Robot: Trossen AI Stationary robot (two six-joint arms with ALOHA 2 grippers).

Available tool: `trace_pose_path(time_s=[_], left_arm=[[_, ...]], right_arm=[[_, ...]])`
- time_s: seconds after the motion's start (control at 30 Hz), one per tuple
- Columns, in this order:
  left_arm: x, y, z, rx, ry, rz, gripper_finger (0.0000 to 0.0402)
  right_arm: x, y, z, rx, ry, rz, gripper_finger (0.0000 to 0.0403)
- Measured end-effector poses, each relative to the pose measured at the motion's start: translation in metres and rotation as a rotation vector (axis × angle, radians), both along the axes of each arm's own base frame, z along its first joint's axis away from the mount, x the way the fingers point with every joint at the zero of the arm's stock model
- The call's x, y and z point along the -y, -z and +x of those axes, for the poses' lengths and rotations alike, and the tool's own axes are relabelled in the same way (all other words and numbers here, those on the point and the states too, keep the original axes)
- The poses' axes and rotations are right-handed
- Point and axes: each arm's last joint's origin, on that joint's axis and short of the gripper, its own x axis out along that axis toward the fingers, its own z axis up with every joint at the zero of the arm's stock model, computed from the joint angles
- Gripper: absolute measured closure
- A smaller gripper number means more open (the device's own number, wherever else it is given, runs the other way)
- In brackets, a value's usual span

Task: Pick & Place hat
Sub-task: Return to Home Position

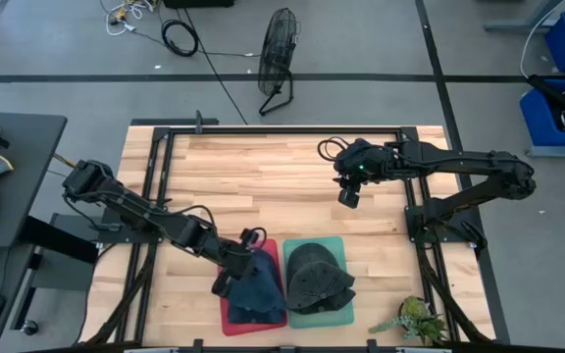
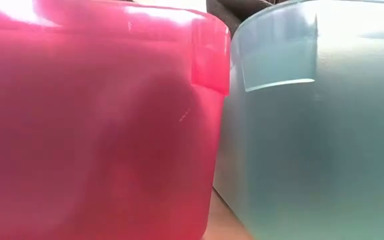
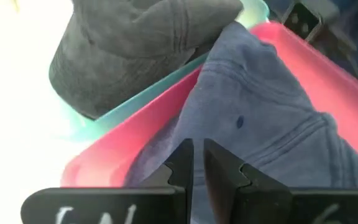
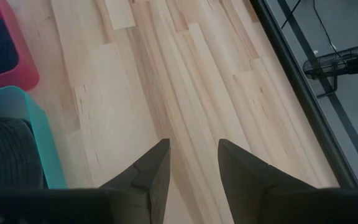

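Judging by the blue caps (image 1: pixel 256 284) heaped in the pink bin (image 1: pixel 248 328) at the table (image 1: pixel 263 167) edge farthest from the floor fan (image 1: pixel 279 59), beside dark caps (image 1: pixel 317 275) in the teal bin (image 1: pixel 336 241), sorting looks done and only the arms' retreat remains. Left jaws, nearly together and empty, hang over the pink bin; right jaws, apart, hover above bare mid-table, nothing blocking either.
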Motion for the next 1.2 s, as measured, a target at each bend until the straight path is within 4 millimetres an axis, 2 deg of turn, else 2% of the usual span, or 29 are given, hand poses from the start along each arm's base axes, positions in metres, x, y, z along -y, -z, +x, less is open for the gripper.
trace_pose_path(time_s=[0.17, 0.3, 0.4, 0.5, 0.57, 0.7, 0.77, 0.83, 0.93, 1.0, 1.1, 1.2], left_arm=[[0.000, 0.000, 0.000, -0.037, -0.114, -0.109, 0.0360], [-0.003, -0.006, 0.002, 0.043, -0.206, -0.056, 0.0360], [-0.010, -0.026, 0.000, 0.138, -0.335, 0.032, 0.0360], [-0.021, -0.060, -0.014, 0.208, -0.474, 0.105, 0.0360], [-0.031, -0.087, -0.031, 0.240, -0.553, 0.124, 0.0360], [-0.054, -0.140, -0.071, 0.340, -0.679, 0.145, 0.0360], [-0.067, -0.160, -0.098, 0.385, -0.730, 0.114, 0.0360], [-0.081, -0.172, -0.128, 0.408, -0.761, 0.056, 0.0360], [-0.100, -0.173, -0.172, 0.422, -0.809, -0.019, 0.0360], [-0.111, -0.160, -0.194, 0.457, -0.869, -0.022, 0.0360], [-0.124, -0.127, -0.217, 0.526, -0.958, -0.032, 0.0360], [-0.127, -0.087, -0.223, 0.585, -1.001, -0.114, 0.0360]], right_arm=[[0.000, -0.002, 0.003, 0.033, -0.001, -0.004, 0.0265], [0.000, -0.003, 0.004, 0.055, -0.001, -0.006, 0.0265], [0.000, -0.003, 0.004, 0.054, 0.002, -0.004, 0.0266], [0.000, -0.006, -0.001, 0.073, 0.042, 0.024, 0.0272], [-0.001, -0.015, -0.008, 0.076, 0.070, 0.044, 0.0280], [-0.004, -0.049, -0.031, 0.141, -0.004, -0.021, 0.0297], [-0.006, -0.065, -0.048, 0.219, -0.024, -0.058, 0.0304], [-0.008, -0.077, -0.067, 0.310, -0.038, -0.099, 0.0310], [-0.010, -0.075, -0.094, 0.405, -0.045, -0.136, 0.0316], [-0.012, -0.063, -0.105, 0.473, -0.040, -0.143, 0.0319], [-0.013, -0.030, -0.118, 0.536, -0.031, -0.133, 0.0321], [-0.016, 0.005, -0.125, 0.614, -0.067, -0.094, 0.0321]])
